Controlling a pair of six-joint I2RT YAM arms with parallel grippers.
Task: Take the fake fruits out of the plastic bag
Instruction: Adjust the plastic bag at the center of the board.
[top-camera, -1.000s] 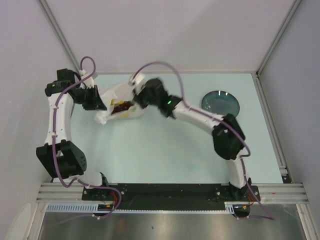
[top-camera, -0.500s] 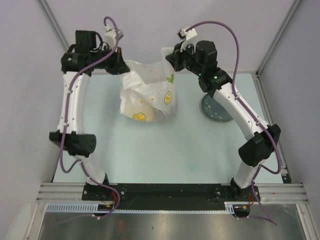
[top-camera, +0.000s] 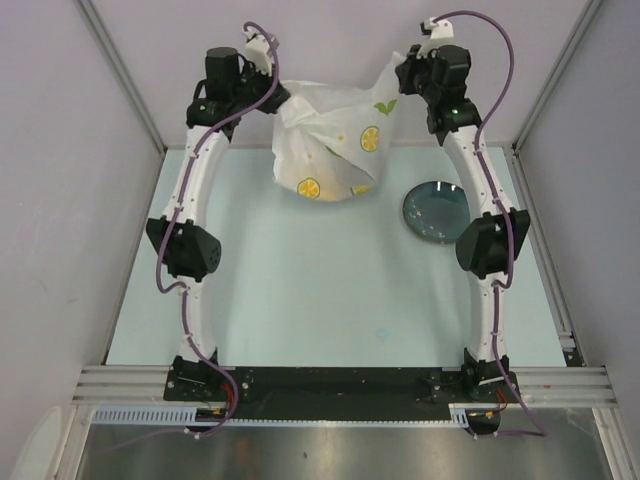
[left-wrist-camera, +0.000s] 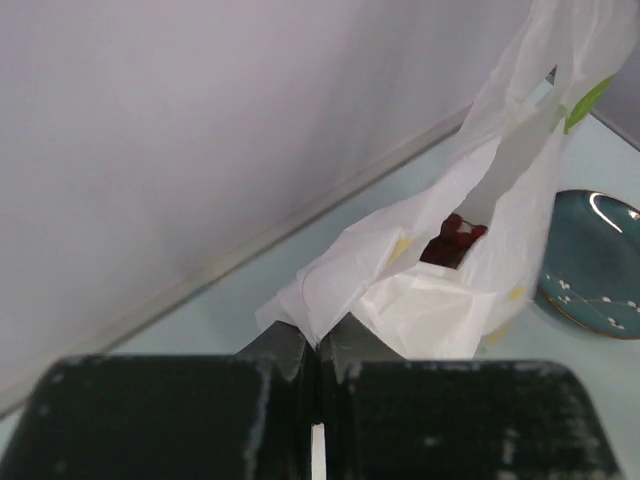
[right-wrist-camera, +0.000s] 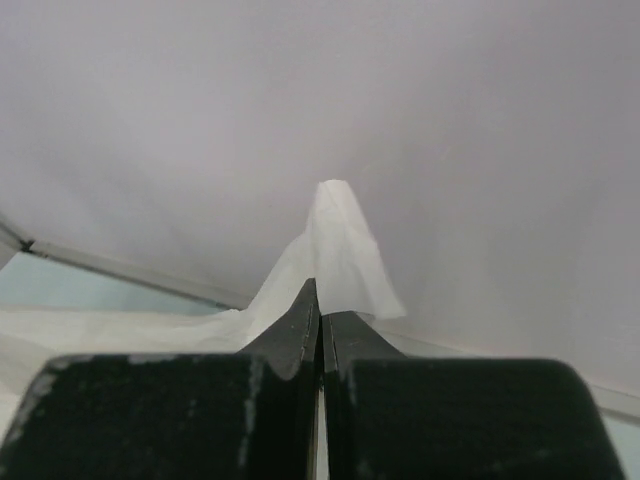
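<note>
1. The left end effector (top-camera: 268, 100) is pressed together on a fold of the plastic bag (top-camera: 330, 140). The right end effector (top-camera: 408, 75) is clamped on a thin tip of the same bag.
2. The bag hangs stretched between them above the far end of the surface (top-camera: 300, 300), just left of the dark plate (top-camera: 437, 212).
3. Of the fake fruits, only the dark red grape bunch (left-wrist-camera: 452, 240) shows, through a gap in the film in the left wrist view. The rest are hidden.
4. Slip: the right side holds very little film. A tug could pull it free, and the bag would swing left and drop.
5. Tear: the film is thin and wrinkled. Pulling the arms further apart with fruit weighing inside could rip it at either pinch.
6. Scatter: if the gap tips downward, the fruit may tumble out at once, strike the plate or roll toward the surface edge.
7. Trapping: if the gap faces up or sideways, the fruit may settle into a sagging fold and not come out at all.
</note>
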